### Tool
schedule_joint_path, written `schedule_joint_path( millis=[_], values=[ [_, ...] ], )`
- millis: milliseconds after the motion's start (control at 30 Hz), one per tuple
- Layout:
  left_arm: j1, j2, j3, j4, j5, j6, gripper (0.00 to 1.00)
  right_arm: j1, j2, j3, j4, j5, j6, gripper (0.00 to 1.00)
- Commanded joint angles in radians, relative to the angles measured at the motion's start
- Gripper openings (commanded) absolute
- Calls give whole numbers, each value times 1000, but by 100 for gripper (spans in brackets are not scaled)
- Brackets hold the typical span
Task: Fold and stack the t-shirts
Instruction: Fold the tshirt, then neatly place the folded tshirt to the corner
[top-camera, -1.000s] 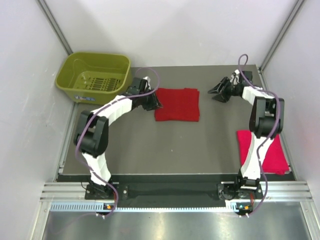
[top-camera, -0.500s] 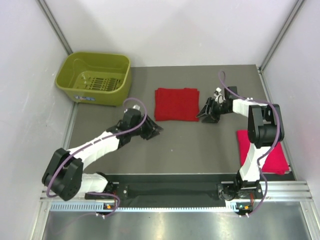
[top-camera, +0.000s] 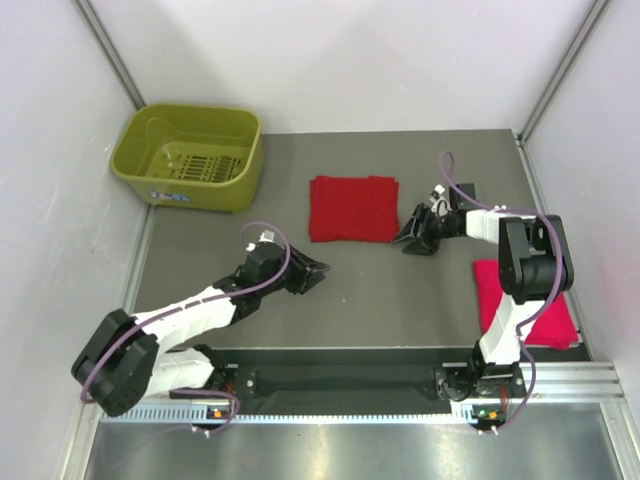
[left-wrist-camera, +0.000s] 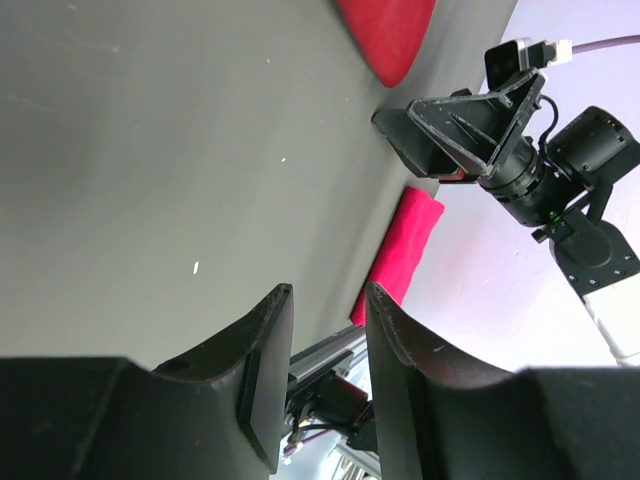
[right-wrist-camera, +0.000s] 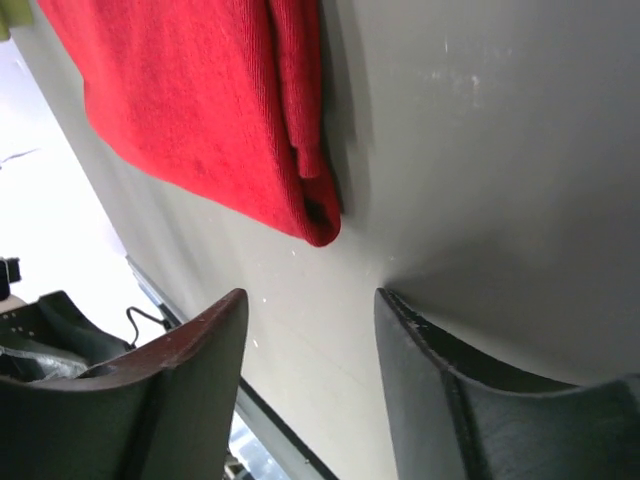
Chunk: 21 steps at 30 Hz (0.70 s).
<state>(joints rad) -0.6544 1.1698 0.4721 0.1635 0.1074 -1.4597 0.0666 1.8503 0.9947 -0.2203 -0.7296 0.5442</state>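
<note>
one olive basket (top-camera: 205, 193) sits well left of the red shirt (top-camera: 353, 208).

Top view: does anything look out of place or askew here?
Nothing spilled or damaged. The two folded shirts lie apart, unstacked: the deep red shirt mid-table, the pinkish shirt at the right edge of the table, partly hidden by the right arm.

Basket (top-camera: 185, 190) back left, folded shirt (top-camera: 352, 208) centre — right pincer (top-camera: 405, 240) beside, second shirt (top-camera: 558, 315) near-right
</note>
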Motion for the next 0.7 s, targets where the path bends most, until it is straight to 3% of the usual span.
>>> schedule_joint_path(
  millis=[0, 267, 400, 667],
  values=[
    [-34, 39, 0, 143, -55, -53, 40, 13, 9, 7, 49, 12, 8, 53],
    [-142, 174, -1, 290, -245, -88, 44, 18, 13, -19, 136, 18, 173, 40],
    [-154, 221, 8, 329, -316, -79, 47, 24, 3, -65, 194, 36, 276, 42],
    [-159, 404, 34, 525, -314, -45, 51, 33, 32, -62, 207, 73, 338, 43]
  ],
)
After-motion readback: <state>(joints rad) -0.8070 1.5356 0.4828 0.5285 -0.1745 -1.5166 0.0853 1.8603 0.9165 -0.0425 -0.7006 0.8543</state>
